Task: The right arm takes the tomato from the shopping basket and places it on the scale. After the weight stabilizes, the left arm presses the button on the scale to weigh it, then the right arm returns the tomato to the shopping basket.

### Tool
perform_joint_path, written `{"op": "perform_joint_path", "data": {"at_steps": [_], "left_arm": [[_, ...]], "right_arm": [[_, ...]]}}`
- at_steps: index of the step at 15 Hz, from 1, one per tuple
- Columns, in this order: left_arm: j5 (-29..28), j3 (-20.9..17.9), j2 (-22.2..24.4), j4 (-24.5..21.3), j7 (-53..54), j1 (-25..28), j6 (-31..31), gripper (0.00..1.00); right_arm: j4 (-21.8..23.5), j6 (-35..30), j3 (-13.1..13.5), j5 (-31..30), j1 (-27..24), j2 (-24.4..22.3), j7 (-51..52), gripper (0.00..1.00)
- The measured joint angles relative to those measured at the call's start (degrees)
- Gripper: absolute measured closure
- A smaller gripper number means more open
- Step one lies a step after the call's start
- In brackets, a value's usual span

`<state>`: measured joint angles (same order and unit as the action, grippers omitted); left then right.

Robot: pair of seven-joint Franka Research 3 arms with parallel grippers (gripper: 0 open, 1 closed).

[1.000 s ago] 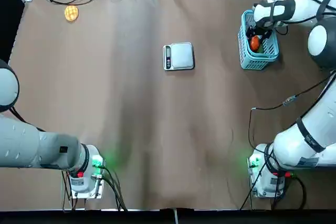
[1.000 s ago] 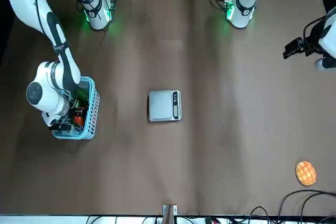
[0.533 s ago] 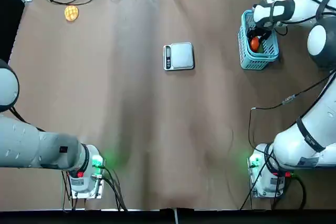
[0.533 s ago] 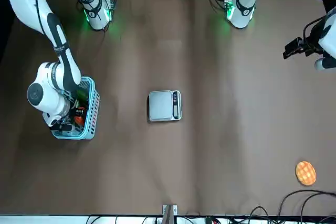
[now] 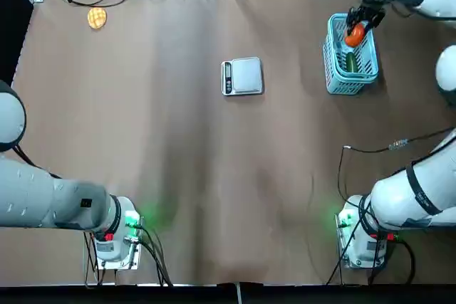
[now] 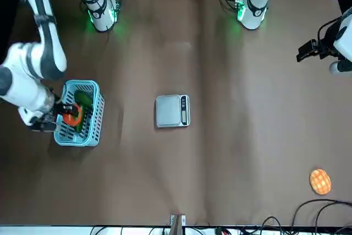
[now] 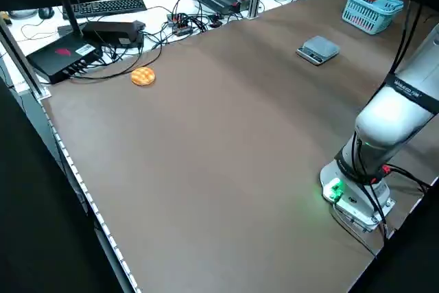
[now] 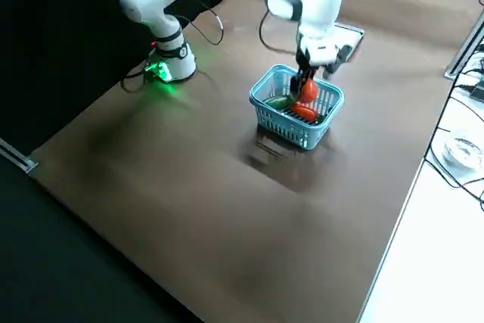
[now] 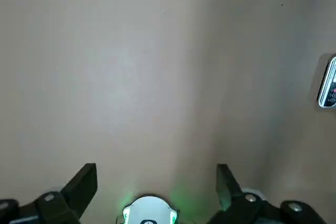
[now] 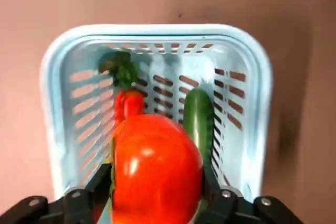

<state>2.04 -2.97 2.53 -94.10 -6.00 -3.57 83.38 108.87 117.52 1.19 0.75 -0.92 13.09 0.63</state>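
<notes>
Right wrist view: right fingers [image 10: 157, 192] clamp the tomato [image 10: 156, 169].
Below fingers: shopping basket [image 10: 258, 103].
Scale [image 5: 244, 76]: well aside.
Left fingers [image 9: 155, 182]: spread, parked.

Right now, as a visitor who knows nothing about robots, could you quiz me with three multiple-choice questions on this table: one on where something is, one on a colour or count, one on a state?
1. Where is the tomato?
A. On the scale
B. In the right claw, above the shopping basket
C. Beside the orange disc

2. What colour is the shopping basket?
A. Light blue
B. Black
C. Yellow

3. What is on the scale?
A. The tomato
B. A green vegetable
C. Nothing

Answers:
1. B: the right claw grips the tomato from both sides, with the basket below it.
2. A: its lattice walls are light blue in every view.
3. C: its silver platform lies bare at the table's middle. The left claw is open, parked far from it.
</notes>
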Motion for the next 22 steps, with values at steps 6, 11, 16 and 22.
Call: {"op": "perform_joint_path", "data": {"at_steps": [6, 11, 16, 22], "left_arm": [[0.00, 0.00, -0.06, -0.01, 0.02, 0.02, 0.00, 0.00], [0.00, 0.00, -0.15, -0.02, 0.03, 0.14, 0.00, 0.00], [0.00, -0.01, -0.40, -0.03, 0.63, 0.23, 0.00, 0.00], [0.00, -0.01, -0.87, -0.06, 1.80, 0.21, 0.00, 0.00]], "right_arm": [[-3.79, -6.14, -4.37, 4.84, 6.52, -1.96, -0.22, 0.27], [-3.71, 0.62, -5.09, 22.34, 16.18, 1.39, -0.28, 0.27], [-5.22, 14.64, -5.12, 33.95, 26.05, 11.75, -0.27, 0.27], [-8.21, 17.54, -5.08, 43.82, 28.89, 17.62, 1.97, 0.27]]}}
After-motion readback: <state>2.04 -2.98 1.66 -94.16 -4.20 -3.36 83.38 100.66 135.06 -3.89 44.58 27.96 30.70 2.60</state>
